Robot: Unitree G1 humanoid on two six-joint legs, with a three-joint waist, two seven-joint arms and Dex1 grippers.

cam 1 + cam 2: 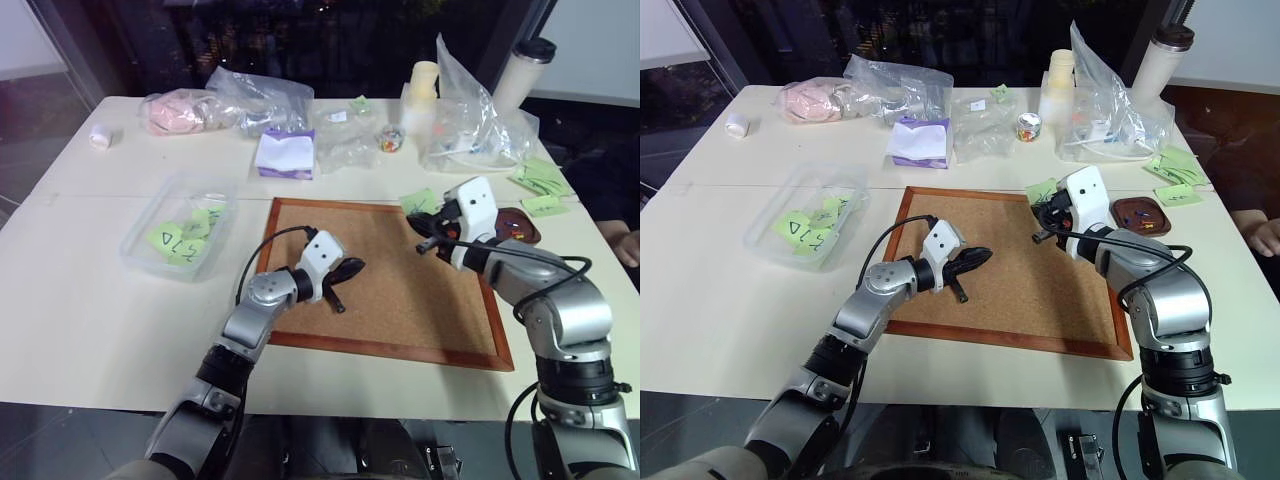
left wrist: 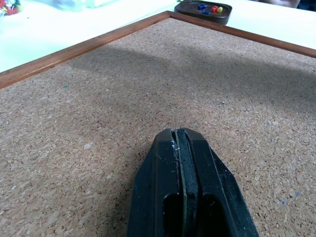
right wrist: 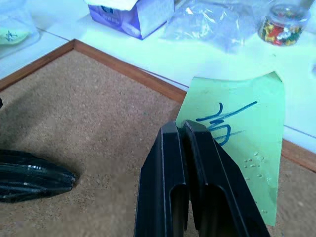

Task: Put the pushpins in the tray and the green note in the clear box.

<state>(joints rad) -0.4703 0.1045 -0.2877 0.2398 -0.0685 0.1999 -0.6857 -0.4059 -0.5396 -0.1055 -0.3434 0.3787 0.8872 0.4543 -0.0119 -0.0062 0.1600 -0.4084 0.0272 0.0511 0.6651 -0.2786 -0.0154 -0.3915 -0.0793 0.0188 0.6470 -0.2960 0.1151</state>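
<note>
Note (image 3: 247, 133), green with a dark squiggle, pinched at one edge by right claw (image 3: 183, 129), fingers pressed together on the paper. Seen in head views right of centre, at the upper right corner of corkboard (image 1: 400, 300), raised off its surface. Right forearm bent in from the lower right of the frame, wrist angled toward the frame's left and slightly downward.

Left claw (image 1: 345, 272) shut with nothing between its fingers, poised low over the left-centre of the corkboard; contact with the cork not discernible. Left arm reaching up from the lower left of the frame, elbow bent, claw aimed toward the frame's right.

Tray (image 1: 525, 222), dark brown, on the desk (image 1: 90, 300) just off the corkboard's upper right corner, partly behind the right wrist. Pins (image 2: 210, 8) as coloured specks inside it.

Box (image 1: 180, 235), clear, at centre left of the frame, left of the corkboard, with lime notes inside.
</note>
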